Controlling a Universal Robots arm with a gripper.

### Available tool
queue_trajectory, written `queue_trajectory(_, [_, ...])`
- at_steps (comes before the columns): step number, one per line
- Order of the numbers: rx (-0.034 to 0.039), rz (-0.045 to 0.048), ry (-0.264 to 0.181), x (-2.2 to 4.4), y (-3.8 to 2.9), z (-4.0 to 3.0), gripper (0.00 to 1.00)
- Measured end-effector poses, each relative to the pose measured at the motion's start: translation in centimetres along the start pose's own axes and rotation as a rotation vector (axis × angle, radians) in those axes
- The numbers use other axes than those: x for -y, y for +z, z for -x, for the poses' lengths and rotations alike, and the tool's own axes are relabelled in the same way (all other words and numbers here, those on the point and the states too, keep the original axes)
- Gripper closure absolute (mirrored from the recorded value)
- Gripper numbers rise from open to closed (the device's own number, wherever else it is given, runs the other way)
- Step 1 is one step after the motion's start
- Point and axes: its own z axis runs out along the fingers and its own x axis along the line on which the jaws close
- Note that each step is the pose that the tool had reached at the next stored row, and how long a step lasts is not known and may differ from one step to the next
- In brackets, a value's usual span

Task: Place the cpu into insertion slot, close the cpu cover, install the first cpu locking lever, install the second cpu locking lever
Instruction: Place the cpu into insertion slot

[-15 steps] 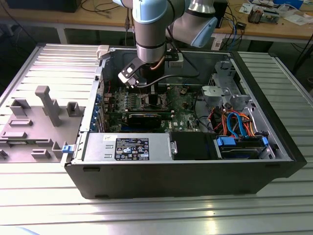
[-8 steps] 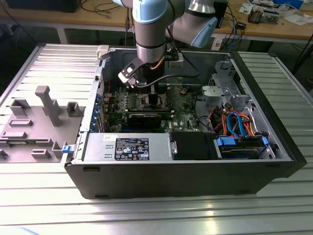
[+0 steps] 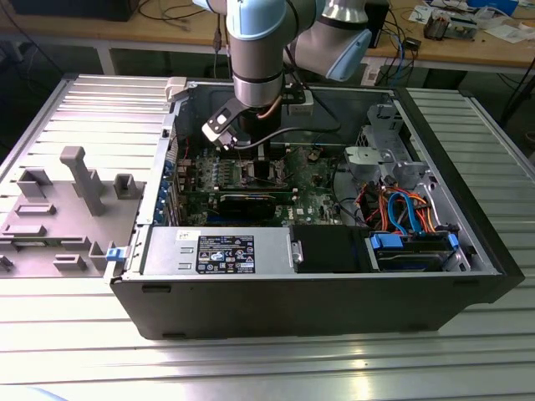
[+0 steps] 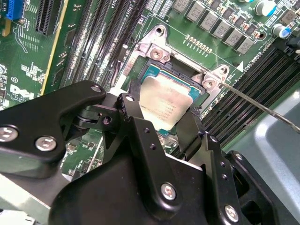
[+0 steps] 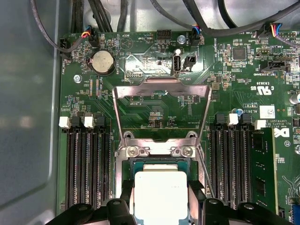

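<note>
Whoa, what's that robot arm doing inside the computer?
The robot arm is reaching down into an open computer case. Its jaws hold the cpu by two sides, right at the insertion slot on the green motherboard. The cpu cover is flipped open, not yet closed.

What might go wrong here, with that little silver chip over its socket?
The gripper holds the chip at the socket; set down crooked, it might not seat. The open cover and thin lever stand close by, so the gripper could snag them.
</note>
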Motion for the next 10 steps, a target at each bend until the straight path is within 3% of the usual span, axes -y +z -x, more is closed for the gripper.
queue_trajectory(6, [-0.0012,0.0005,0.0,-0.01,0.05,-0.02,0.45])
queue_trajectory(8, [-0.0004,0.0003,0.0,0.0,0.06,-0.01,0.33])
queue_trajectory(10, [-0.0001,0.0001,0.0,0.0,0.05,0.0,0.33])
